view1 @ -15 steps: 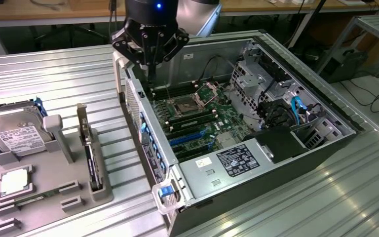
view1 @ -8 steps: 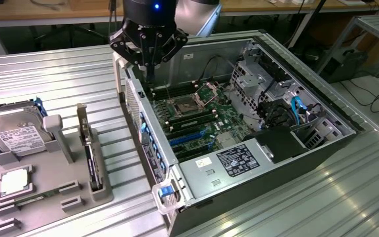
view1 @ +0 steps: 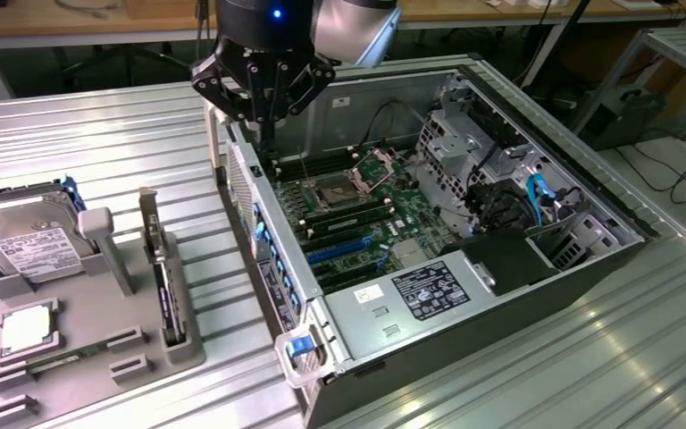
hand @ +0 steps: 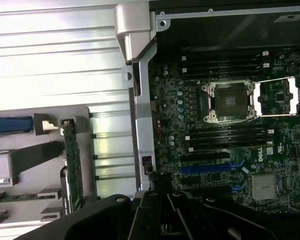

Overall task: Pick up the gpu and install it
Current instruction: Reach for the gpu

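My dark pincer (view1: 267,134) hangs from a black and silver wrist with its fingers pressed together. It sits above the far corner of an open black and silver computer case (view1: 581,259), on the side facing the holder. I cannot tell whether the fingertips touch the case wall.

The case lies on its side on a ribbed silver metal bench (view1: 104,143). It fills the bench's middle and reaches toward the edge on the exterior view's right. Inside it lies a green motherboard (view1: 373,223) with a square silver processor socket (view1: 343,192), and black and blue slots run beside the socket.

A grey moulded plastic holder (view1: 93,357) rests near the bench edge on the exterior view's left, beside the case but apart from it. The gpu (view1: 167,299), a thin flat green circuit card with a silver metal bracket at its far end, stands on its long edge in a slot. That slot runs along the holder's side nearest the case. The card is well apart from my pincer.

A boxy silver hard drive with a white label (view1: 28,241) leans in the holder's far part, toward the bench edge.
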`<state>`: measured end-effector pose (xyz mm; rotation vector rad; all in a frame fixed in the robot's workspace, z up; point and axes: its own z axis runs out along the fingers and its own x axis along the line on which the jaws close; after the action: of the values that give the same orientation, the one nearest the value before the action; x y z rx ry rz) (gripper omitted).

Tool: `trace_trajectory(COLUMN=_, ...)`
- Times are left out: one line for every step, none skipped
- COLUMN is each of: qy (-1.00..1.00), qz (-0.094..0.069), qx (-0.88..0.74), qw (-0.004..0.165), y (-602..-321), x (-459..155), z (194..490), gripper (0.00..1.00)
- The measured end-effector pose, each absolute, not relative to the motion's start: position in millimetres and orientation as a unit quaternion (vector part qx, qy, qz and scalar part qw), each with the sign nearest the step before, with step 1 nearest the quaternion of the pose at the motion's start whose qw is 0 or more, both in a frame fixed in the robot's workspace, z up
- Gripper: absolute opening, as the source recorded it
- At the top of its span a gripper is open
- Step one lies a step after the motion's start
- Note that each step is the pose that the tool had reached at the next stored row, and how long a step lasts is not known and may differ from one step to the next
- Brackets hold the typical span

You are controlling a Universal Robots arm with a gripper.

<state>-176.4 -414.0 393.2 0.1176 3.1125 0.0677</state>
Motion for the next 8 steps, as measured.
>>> trace_trajectory(qy=0.999, qz=0.022, qx=0.038, qw=0.013, y=-414.3, x=-176.9, z=393.3, gripper=0.11)
trace_trajectory(qy=0.999, qz=0.022, qx=0.038, qw=0.013, y=-414.6, x=-177.5, z=393.2, gripper=0.11)
trace_trajectory(qy=0.999, qz=0.022, qx=0.038, qw=0.013, y=-414.8, x=-178.0, z=393.2, gripper=0.11)
trace_trajectory(qy=0.999, qz=0.022, qx=0.038, qw=0.013, y=-415.1, x=-178.5, z=393.2, gripper=0.11)
trace_trajectory(qy=0.999, qz=0.022, qx=0.038, qw=0.013, y=-415.4, x=-179.1, z=393.2, gripper=0.11)
trace_trajectory(qy=0.999, qz=0.022, qx=0.038, qw=0.013, y=-415.7, x=-179.6, z=393.3, gripper=0.11)
trace_trajectory(qy=0.999, qz=0.022, qx=0.038, qw=0.013, y=-416.0, x=-180.2, z=393.2, gripper=0.11)
trace_trajectory(qy=0.999, qz=0.022, qx=0.038, qw=0.013, y=-416.3, x=-180.7, z=393.2, gripper=0.11)
